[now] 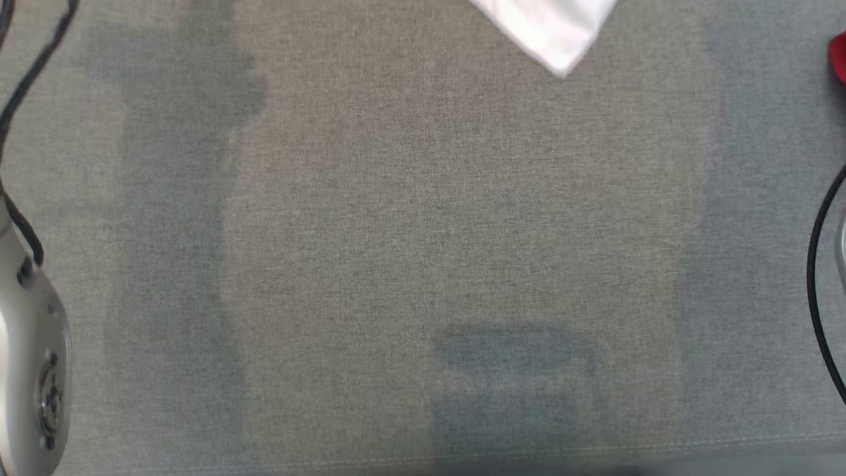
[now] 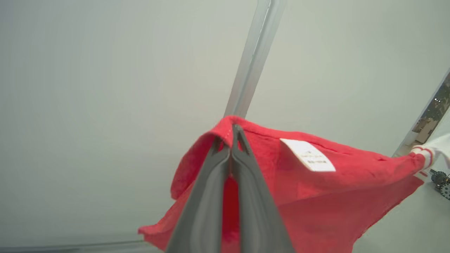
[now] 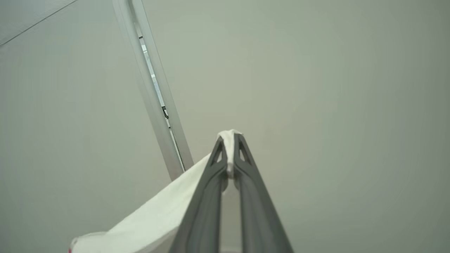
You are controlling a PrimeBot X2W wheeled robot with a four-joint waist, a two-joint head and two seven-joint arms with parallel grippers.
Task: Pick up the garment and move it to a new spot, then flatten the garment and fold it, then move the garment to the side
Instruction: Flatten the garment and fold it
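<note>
Left gripper [image 2: 232,135] and right gripper [image 3: 230,140] both pinch the red-and-white cloth garment [image 2: 316,203] over a grey fabric surface [image 1: 423,231], pale metal post [image 2: 253,59] behind.

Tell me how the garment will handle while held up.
Likely floppy: the garment droops in folds from the left gripper. Probably light: the right gripper holds it by a small pinched edge.

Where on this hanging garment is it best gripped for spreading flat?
At two separate edges, edge-on, as now: the left tool is shut on the red rolled edge of the garment beside the label, the right tool on a white corner. The cloth is limp, so spaced edge grips should hold it stretched between them.
</note>
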